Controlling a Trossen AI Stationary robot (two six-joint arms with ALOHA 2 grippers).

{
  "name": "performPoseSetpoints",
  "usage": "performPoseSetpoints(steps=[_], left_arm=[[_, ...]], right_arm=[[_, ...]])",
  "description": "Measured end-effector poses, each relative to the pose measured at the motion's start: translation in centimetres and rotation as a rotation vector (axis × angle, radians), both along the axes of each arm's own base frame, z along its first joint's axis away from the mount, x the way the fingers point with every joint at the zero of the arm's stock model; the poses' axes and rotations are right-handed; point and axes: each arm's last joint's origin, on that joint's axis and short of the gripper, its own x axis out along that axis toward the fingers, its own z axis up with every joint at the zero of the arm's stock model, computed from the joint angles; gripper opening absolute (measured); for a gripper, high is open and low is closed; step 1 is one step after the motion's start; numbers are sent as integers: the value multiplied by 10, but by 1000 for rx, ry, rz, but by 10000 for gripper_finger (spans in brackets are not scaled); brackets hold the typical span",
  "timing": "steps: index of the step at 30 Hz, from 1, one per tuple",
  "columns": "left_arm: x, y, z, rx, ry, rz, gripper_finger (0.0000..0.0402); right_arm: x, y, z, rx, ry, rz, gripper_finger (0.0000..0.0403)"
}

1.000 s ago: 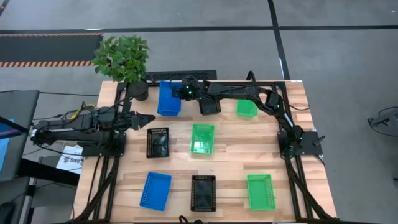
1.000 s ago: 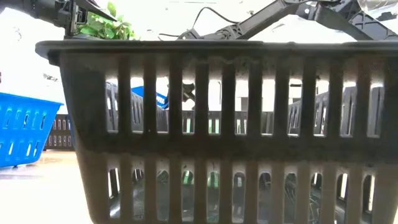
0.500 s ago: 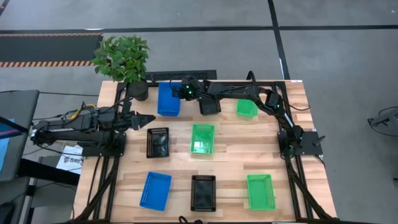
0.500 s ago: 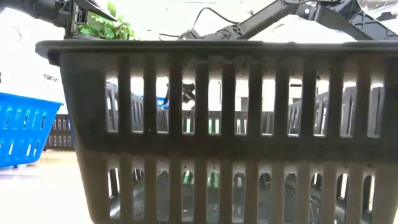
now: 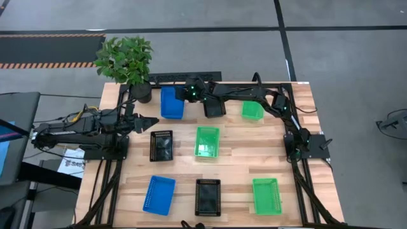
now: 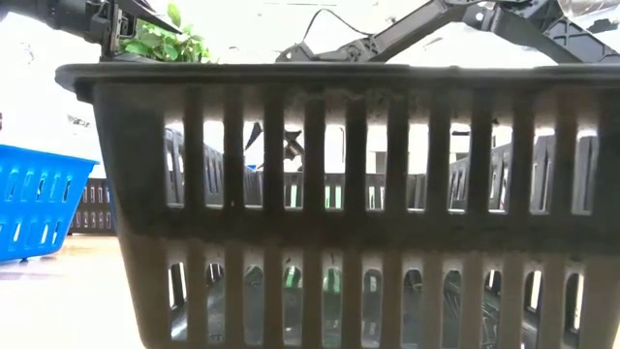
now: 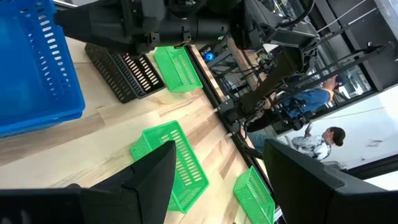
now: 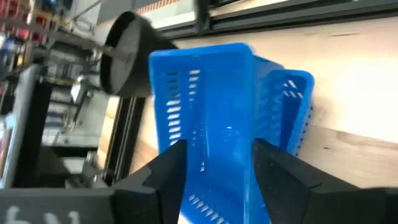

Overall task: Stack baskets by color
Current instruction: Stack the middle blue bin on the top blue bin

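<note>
Sitting at the far edge of the surface, beside the potted plant (image 5: 125,60), the blue stack (image 5: 172,102) looks like two blue baskets nested; in the right wrist view an inner blue basket (image 8: 205,124) stands slightly proud and askew inside the outer one. A third blue basket (image 5: 158,194) lies alone near the front left corner, well apart.

These baskets look light, stiff and thin-walled, with slotted sides that offer a ready pinch. The rim of a short wall seems the best place to take hold; smooth plastic may slip or tilt if gripped off-centre, and a nested one could bind.

The right end effector (image 5: 188,93) hovers just beside the stack's right edge, fingers spread apart and holding nothing. A second ago it sat over the stack with fingers nearly closed on the rim and the stack looked tilted; now the stack lies squarer and the fingers have let go.

Black baskets lie at the far edge (image 5: 213,106), left of centre (image 5: 161,145) and at the front edge (image 5: 208,197). Green baskets sit at the far edge (image 5: 252,111), the centre (image 5: 206,141) and the front right (image 5: 266,195).

The left end effector (image 5: 150,121) waits at the left edge, fingers wide apart and empty, unmoved.
</note>
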Motion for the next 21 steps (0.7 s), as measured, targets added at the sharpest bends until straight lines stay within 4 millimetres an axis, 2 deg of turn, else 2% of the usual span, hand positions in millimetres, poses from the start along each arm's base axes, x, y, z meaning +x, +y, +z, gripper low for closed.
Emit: performPoseSetpoints(steps=[6,10,15,21], left_arm=[[0,0,0,0,-1,1,229],[0,0,0,1,0,1,229],[0,0,0,1,3,2,229],[0,0,0,0,3,3,229]], right_arm=[[-6,-2,40,-147,-5,70,213],[-11,-10,60,-266,79,85,198],[-18,-25,50,-339,230,130,179],[-28,-39,48,-320,271,141,170]])
